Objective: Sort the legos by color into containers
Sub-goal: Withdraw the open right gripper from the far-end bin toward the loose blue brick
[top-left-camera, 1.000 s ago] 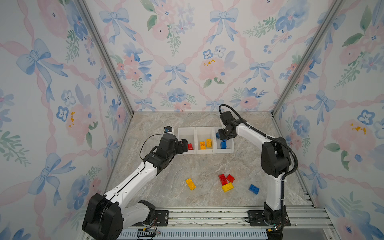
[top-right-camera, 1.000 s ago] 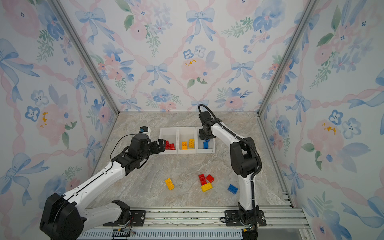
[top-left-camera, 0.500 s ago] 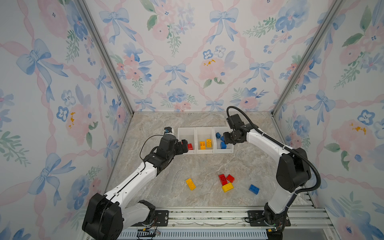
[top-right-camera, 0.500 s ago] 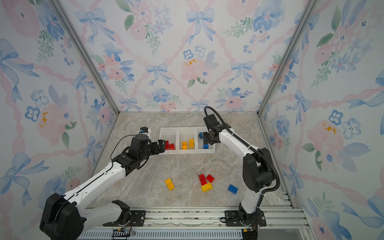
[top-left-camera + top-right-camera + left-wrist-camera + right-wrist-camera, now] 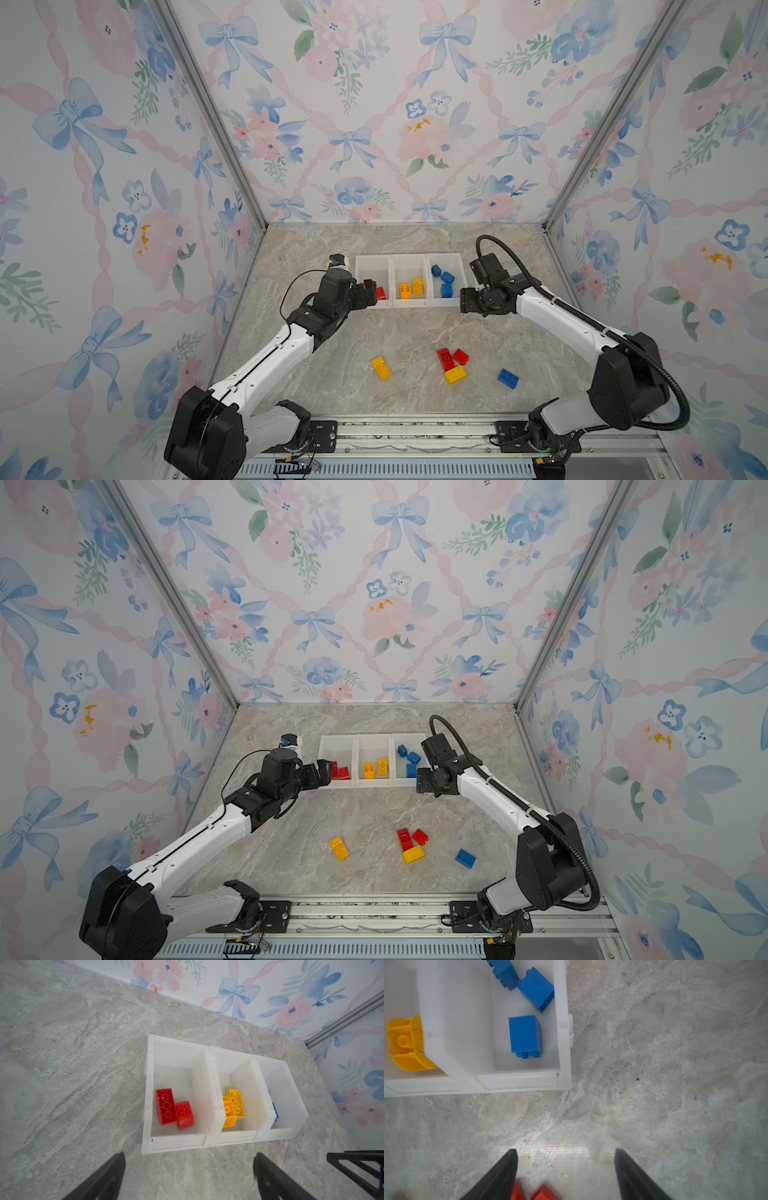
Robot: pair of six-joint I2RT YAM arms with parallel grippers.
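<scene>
Legos are partly sorted. In both top views the containers (image 5: pixel 409 302) stand in a row at the far side of the tabletop (image 5: pixel 395 332). One holds two red bricks (image 5: pixel 166 1106), the middle one two yellow bricks (image 5: pixel 417 286), the third three blue bricks (image 5: pixel 526 1035). Five legos lie loose nearer the arm bases: a lone yellow brick (image 5: pixel 381 368), a red pair (image 5: pixel 444 359) touching a second yellow brick (image 5: pixel 455 375), and a single blue brick (image 5: pixel 508 378) set apart.

The left tool (image 5: pixel 190 1157) hangs just in front of the red container, jaws wide apart and empty. The right tool (image 5: pixel 565 1151) hangs over bare tabletop just beside the corner of the blue container, jaws apart and empty.

With both tools empty at the containers, the step in hand is judged to be the transit to the next pick. The single blue brick lies nearest the right arm: straddle it, close, carry it to the blue container. In the touching cluster, closing on one brick may shove its neighbours, so the jaws should go on its free faces.
</scene>
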